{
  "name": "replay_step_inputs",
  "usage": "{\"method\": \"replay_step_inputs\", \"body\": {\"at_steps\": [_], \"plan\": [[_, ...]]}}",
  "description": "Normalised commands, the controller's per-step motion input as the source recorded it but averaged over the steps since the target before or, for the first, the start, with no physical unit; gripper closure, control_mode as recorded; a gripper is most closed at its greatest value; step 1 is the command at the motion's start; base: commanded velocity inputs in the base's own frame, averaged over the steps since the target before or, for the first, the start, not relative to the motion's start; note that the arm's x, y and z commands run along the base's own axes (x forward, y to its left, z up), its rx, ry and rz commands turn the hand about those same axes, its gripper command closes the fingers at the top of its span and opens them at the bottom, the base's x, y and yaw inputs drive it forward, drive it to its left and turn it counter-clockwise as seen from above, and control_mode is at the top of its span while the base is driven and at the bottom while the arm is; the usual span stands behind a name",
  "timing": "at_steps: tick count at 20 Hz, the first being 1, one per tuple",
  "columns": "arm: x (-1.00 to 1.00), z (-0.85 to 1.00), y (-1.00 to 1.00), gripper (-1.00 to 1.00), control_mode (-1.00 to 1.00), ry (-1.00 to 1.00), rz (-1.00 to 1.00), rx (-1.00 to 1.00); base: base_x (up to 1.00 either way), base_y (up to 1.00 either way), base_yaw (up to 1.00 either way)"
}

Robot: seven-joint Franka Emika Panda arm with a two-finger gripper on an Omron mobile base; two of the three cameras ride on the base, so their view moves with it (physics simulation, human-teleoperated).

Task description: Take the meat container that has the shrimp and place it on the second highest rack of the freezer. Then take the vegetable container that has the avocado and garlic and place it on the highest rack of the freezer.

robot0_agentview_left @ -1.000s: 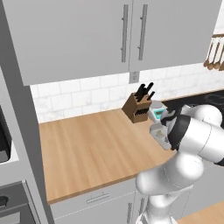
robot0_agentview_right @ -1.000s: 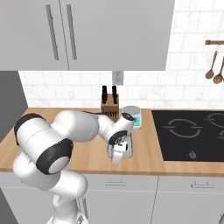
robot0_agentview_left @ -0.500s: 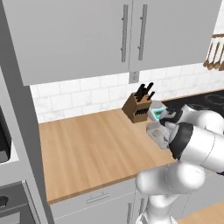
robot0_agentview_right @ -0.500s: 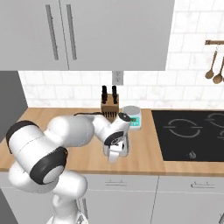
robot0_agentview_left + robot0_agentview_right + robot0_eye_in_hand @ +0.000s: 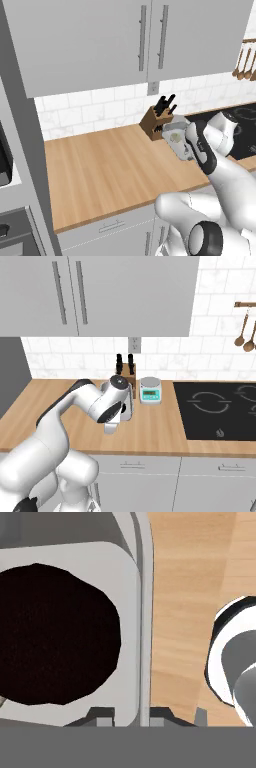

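Hand view, left to right: the dark, nearly black rounded avocado (image 5: 55, 634) lies in the shallow light-grey rectangular vegetable container (image 5: 127, 612), close against its right wall. My end effector (image 5: 132, 714) is pressed together on that wall, one dark fingertip (image 5: 102, 714) inside the tray and the other outside it. Beyond the rim runs the light wooden counter (image 5: 190, 587). Left base view, left to right: the same counter (image 5: 100, 170), a brown wooden knife block (image 5: 156, 124) against the white tiled wall, the container (image 5: 174, 137) just in front of the block, my end effector (image 5: 184, 149) at its near edge, and a black glass cooktop (image 5: 242, 122) beyond. The garlic is hidden from me here, and I cannot tell whether the tray rests flat on the counter. Step in hand, as I judge it: securing and raising the container for the freezer's highest rack. A pinch on one wall leaves the load hanging to one side, so I should lift straight up and slowly, hold the wrist so the tray floor stays level, and keep clear of the knife block before swinging away, lest the avocado roll out.
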Motion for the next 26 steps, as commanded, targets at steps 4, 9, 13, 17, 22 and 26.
{"method": "replay_step_inputs", "body": {"at_steps": [4,9,13,17,22,26], "plan": [[-0.41,0.70,0.45,1.00,-1.00,-0.02,-0.12,-0.01,0.00,0.00,0.00],[-0.24,0.68,0.28,1.00,-1.00,0.00,-0.18,-0.02,0.00,0.00,0.00],[-0.30,0.63,-0.04,1.00,-1.00,0.00,-0.13,0.00,0.00,0.00,0.00],[-0.13,0.69,-0.01,1.00,-1.00,0.01,-0.10,0.00,0.00,0.00,0.00],[-0.15,0.42,0.07,1.00,-1.00,0.01,-0.01,0.00,0.00,0.00,0.00],[-0.20,0.00,0.11,1.00,-1.00,0.01,-0.01,0.00,0.00,0.00,0.00]]}}
